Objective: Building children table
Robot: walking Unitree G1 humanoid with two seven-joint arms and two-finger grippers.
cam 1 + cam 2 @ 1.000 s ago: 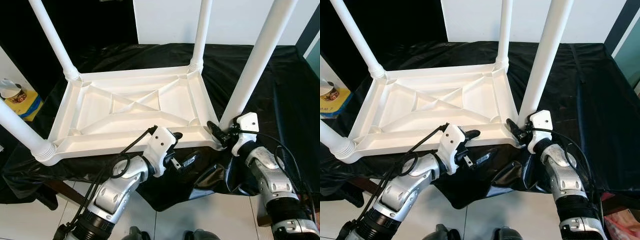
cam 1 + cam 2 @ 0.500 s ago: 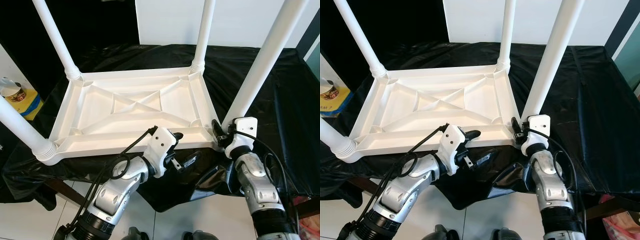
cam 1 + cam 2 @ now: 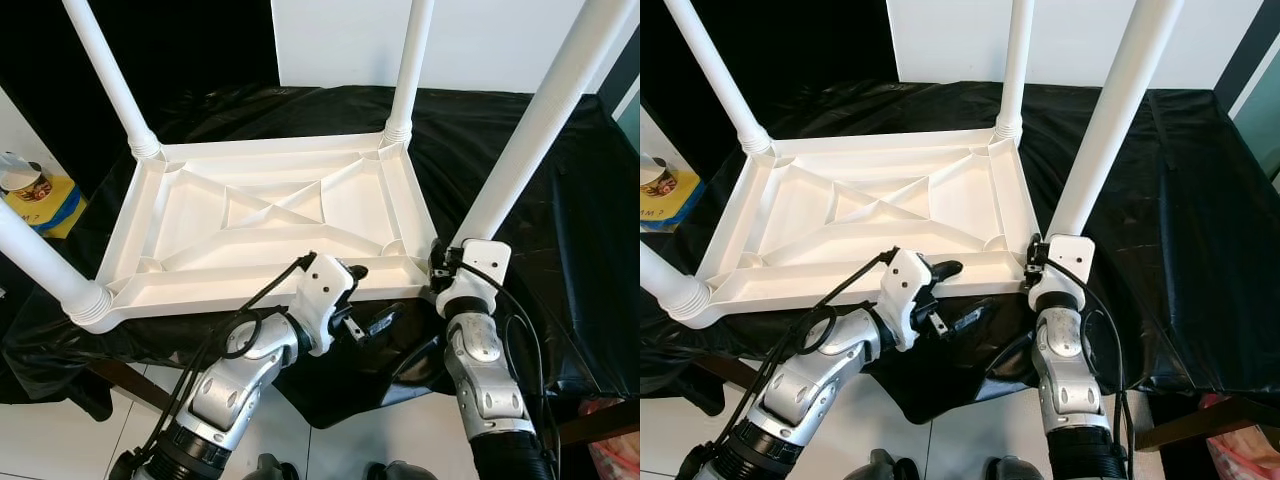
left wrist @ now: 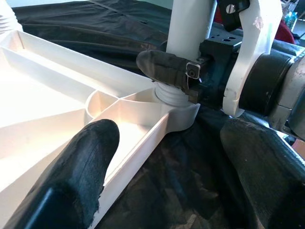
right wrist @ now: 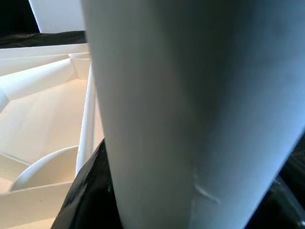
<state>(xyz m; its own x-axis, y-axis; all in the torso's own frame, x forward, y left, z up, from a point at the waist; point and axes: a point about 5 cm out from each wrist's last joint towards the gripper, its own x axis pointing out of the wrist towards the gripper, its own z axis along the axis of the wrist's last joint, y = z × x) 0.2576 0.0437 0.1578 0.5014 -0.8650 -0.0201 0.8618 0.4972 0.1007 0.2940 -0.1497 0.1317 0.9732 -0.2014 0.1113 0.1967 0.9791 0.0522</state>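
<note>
A white plastic children's table (image 3: 270, 215) lies upside down on a black cloth (image 3: 570, 240), with its legs pointing up. My right gripper (image 3: 438, 266) is shut on the base of the near right leg (image 3: 530, 130), where it joins the corner socket. The left wrist view shows one of its fingers (image 4: 167, 69) pressed on that leg (image 4: 190, 28). In the right wrist view the leg (image 5: 190, 109) stands close between the fingers. My left gripper (image 3: 365, 297) is open and straddles the table's near rim (image 4: 143, 143), one finger inside it and one outside.
The far left leg (image 3: 105, 75), far right leg (image 3: 408, 60) and near left leg (image 3: 35, 255) stand screwed into their corners. A paper cup (image 3: 22, 183) sits on a yellow and blue box at the left. White floor tiles (image 3: 60, 430) lie below the cloth's edge.
My right forearm has swung in from the right to below the corner, and its gripper has turned around the near right leg's base. The left gripper has stayed put.
</note>
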